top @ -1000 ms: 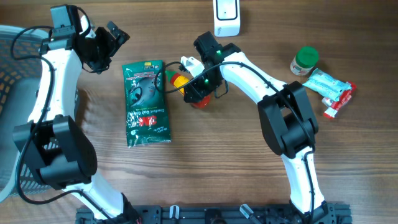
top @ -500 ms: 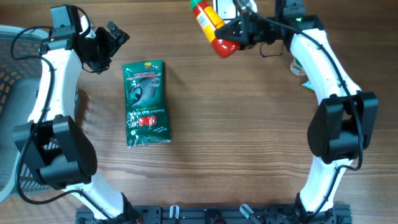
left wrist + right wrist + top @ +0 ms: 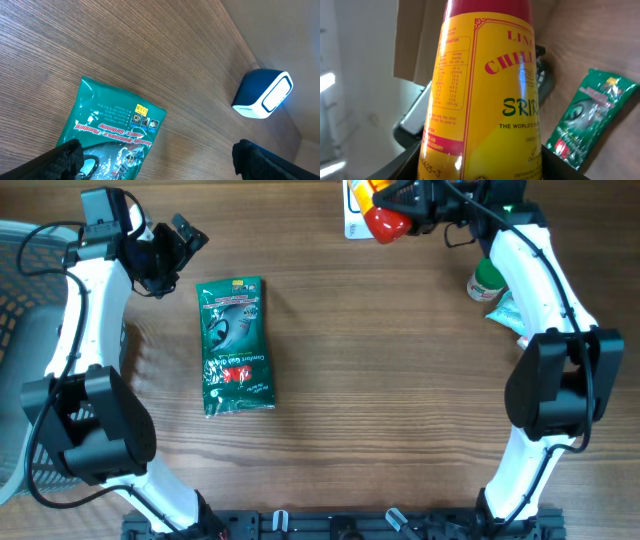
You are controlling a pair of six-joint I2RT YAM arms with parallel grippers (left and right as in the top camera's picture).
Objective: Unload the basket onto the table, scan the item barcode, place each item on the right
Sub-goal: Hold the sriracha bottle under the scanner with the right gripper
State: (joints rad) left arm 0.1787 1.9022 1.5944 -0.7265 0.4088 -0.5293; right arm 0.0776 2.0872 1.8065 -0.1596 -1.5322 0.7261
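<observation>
While the sauce bottle (image 3: 385,220) is gripped by the right hand (image 3: 410,198) above the scanner (image 3: 353,225) at the far edge of the counter (image 3: 380,380), slow rotation is advised until the unseen barcode faces the window. Left hand (image 3: 178,255) is held open, empty.

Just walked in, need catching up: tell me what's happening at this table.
The right pincer holds a red, yellow-labelled plastic chilli sauce bottle up by the white box-shaped scanner. The left pincer hangs open beside the green foil packet, which lies flat on the wooden table.
</observation>
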